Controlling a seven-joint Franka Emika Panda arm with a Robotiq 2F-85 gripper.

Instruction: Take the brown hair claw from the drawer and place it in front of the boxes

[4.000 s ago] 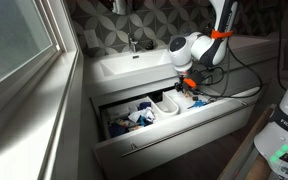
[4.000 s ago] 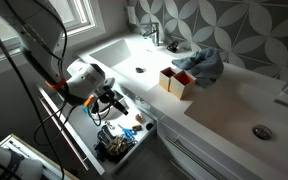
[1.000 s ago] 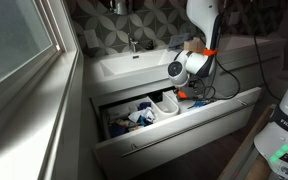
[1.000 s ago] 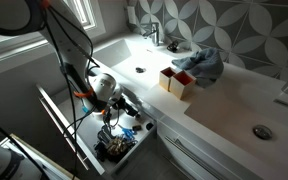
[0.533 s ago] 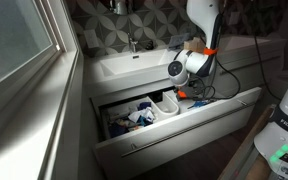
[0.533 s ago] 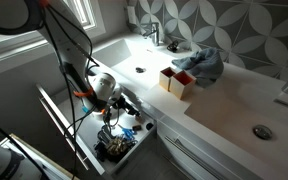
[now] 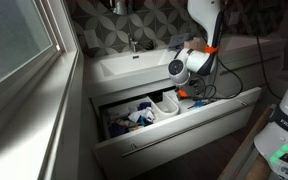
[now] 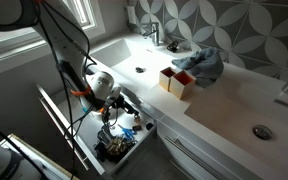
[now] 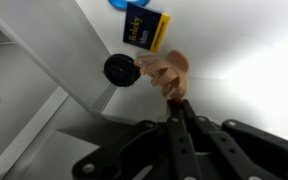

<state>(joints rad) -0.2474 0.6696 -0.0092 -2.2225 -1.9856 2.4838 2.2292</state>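
In the wrist view the brown hair claw point(image 9: 164, 70) lies on the white floor of a drawer bin, and my gripper point(image 9: 176, 106) has its two dark fingers pressed together on the claw's near end. In both exterior views the gripper point(image 7: 191, 96) point(image 8: 121, 112) reaches down into the open white drawer point(image 7: 184, 130) point(image 8: 72, 135) under the counter. The claw itself shows small by the gripper's tip in the second exterior view. The boxes point(image 8: 177, 82), red and tan, stand on the counter beside the basin.
A black round item point(image 9: 121, 69) and a blue-and-yellow packet point(image 9: 145, 25) lie close to the claw. Blue and white clutter point(image 7: 134, 117) fills another drawer bin. A grey-blue cloth point(image 8: 204, 62) lies behind the boxes. Cables point(image 8: 59, 45) hang near the arm.
The jaws have closed over the last second. The arm has moved down and sideways in the drawer.
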